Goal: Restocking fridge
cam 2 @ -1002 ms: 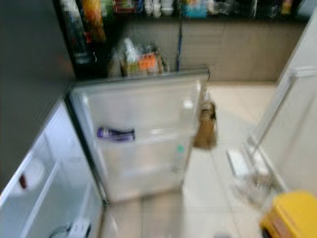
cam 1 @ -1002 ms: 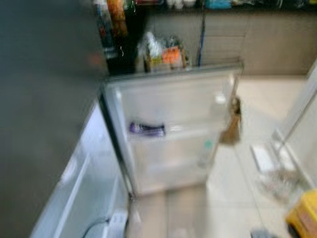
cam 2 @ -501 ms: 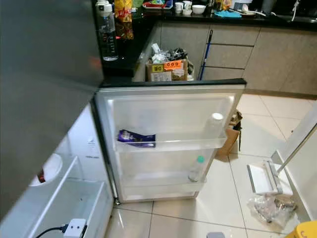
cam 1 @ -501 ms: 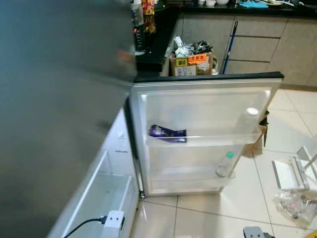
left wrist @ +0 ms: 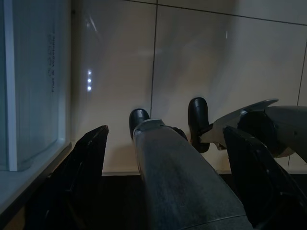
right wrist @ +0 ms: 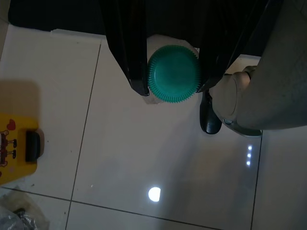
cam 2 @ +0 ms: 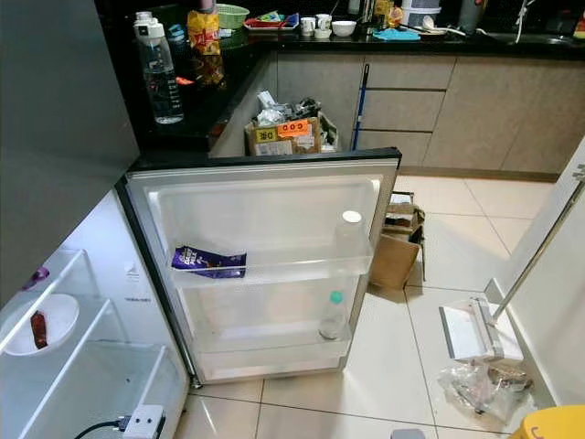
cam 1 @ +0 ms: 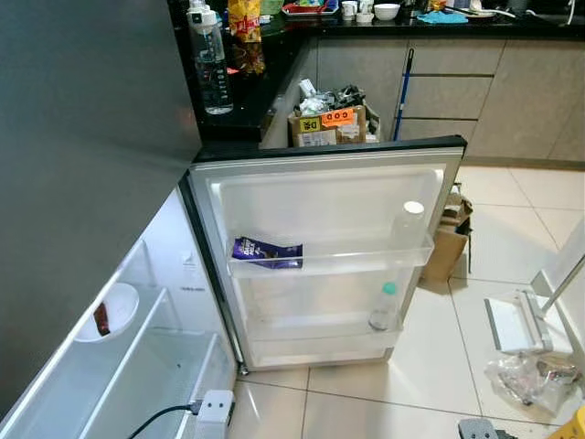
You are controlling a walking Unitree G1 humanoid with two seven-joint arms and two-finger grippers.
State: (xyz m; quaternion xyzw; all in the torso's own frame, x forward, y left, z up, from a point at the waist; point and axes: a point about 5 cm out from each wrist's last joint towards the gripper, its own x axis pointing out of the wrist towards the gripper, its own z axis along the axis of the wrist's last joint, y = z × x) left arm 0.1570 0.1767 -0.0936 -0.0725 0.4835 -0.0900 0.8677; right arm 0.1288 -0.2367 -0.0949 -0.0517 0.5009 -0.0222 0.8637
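The lower fridge door (cam 1: 320, 197) stands wide open before me. Its upper shelf holds a purple packet (cam 1: 266, 251) and a clear bottle with a white cap (cam 1: 411, 224). A green-capped bottle (cam 1: 384, 306) stands on the shelf below. My right gripper (right wrist: 172, 87) hangs over the floor tiles, shut on a bottle with a ribbed green cap (right wrist: 173, 73), seen from above. My left gripper (left wrist: 166, 130) hangs open beside my leg with nothing between its fingers.
The fridge's lit inside (cam 1: 137, 366) is at lower left, with a white bowl (cam 1: 114, 311). A cardboard box (cam 1: 450, 242), a white dustpan (cam 1: 516, 320), a plastic bag (cam 1: 535, 377) and a yellow object (cam 2: 553, 422) lie on the floor at right.
The camera has swung and steadied, so the blurred picture is now sharp and the fridge door sits more central. Nothing on the door shelves has moved.
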